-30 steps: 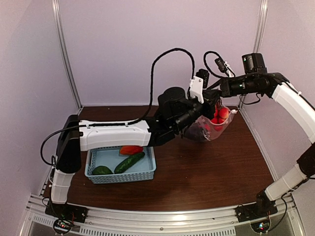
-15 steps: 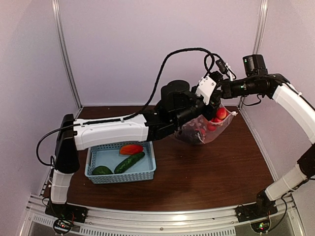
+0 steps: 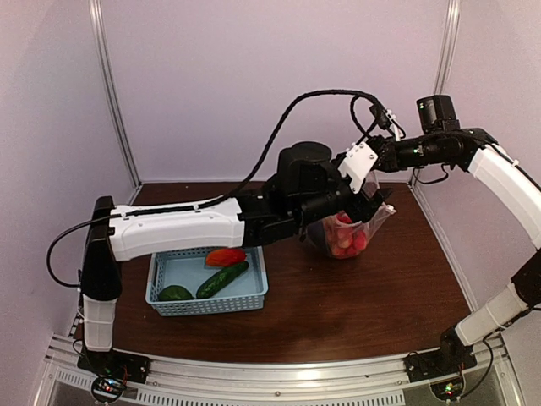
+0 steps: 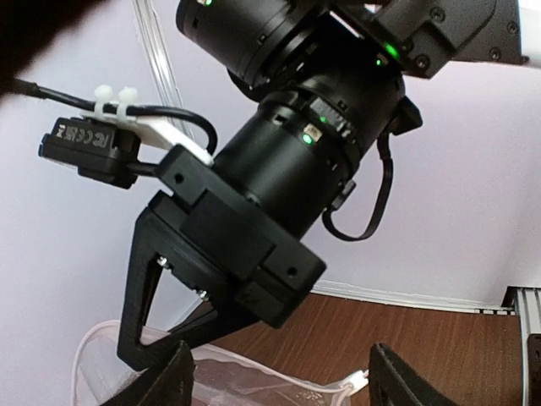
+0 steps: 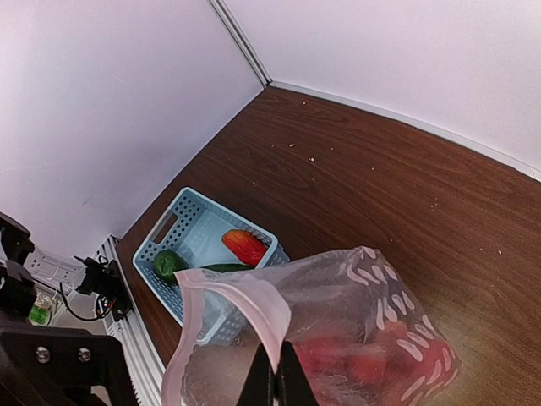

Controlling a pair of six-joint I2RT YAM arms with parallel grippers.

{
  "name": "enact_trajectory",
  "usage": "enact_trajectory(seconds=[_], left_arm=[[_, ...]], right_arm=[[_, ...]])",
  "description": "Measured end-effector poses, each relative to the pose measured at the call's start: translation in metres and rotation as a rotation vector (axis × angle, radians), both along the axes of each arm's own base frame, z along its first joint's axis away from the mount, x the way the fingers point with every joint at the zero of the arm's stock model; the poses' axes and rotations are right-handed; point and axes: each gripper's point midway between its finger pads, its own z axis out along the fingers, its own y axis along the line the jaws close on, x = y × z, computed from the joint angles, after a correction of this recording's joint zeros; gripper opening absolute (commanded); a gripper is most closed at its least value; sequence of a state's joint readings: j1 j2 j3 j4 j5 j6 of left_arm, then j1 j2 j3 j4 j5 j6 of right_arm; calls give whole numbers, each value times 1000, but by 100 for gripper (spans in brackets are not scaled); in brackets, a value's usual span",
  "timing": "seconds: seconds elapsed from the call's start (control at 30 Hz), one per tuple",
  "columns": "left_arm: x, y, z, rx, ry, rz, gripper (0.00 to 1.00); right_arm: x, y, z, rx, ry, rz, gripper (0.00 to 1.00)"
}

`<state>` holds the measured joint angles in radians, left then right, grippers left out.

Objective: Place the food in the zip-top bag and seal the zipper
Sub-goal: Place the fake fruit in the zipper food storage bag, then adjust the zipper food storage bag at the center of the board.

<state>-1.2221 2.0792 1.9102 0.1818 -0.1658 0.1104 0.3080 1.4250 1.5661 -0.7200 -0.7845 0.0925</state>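
Clear polka-dot plastic zip-top bag (image 3: 369,223), red cherry tomatoes (image 3: 341,242) inside, hangs over the far right of the brown wooden table (image 3: 363,296), pinched at its rim by the shut right gripper (image 5: 275,381); the left gripper (image 4: 286,377) moves at its mouth, jaws apart. Held by one edge, the bag could sag shut or tip, spilling tomatoes before the red pepper (image 3: 225,256) and green cucumber (image 3: 222,279) leave the light-blue perforated basket (image 3: 254,298).

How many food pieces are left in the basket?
3: a red pepper at the far side, a cucumber diagonal in the middle, a dark green piece in the near-left corner. The basket walls could hide something small.
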Motion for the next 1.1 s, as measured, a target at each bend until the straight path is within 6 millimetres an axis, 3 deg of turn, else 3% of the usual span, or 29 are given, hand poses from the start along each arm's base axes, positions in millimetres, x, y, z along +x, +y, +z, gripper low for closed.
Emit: enact_trajectory(seconds=[0.13, 0.27, 0.37, 0.43, 0.5, 0.7, 0.83, 0.97, 1.1], left_arm=[[-7, 20, 31, -39, 17, 25, 72], [-5, 85, 69, -175, 131, 161, 66], [1, 128, 74, -304, 271, 272, 64], [6, 147, 57, -369, 377, 338, 64], [13, 148, 36, -391, 452, 384, 64], [34, 114, -48, -323, 647, 476, 62], [48, 100, -79, -279, 744, 520, 40], [56, 104, -95, -255, 804, 561, 16], [54, 107, -109, -235, 854, 566, 7]], right_arm=[[1, 0, 0, 4, 0, -1, 0], [2, 1, 2, 6, -12, -2, 0], [5, 2, 1, 9, -26, 0, 0], [7, 2, -5, 8, -23, 0, 0], [9, 3, -13, 4, -11, 0, 0], [20, 9, -21, 5, -14, 6, 0], [20, 12, -20, 0, -32, 11, 0], [19, 15, -28, -39, -58, 10, 0], [11, 22, -40, -113, -100, 16, 0]])
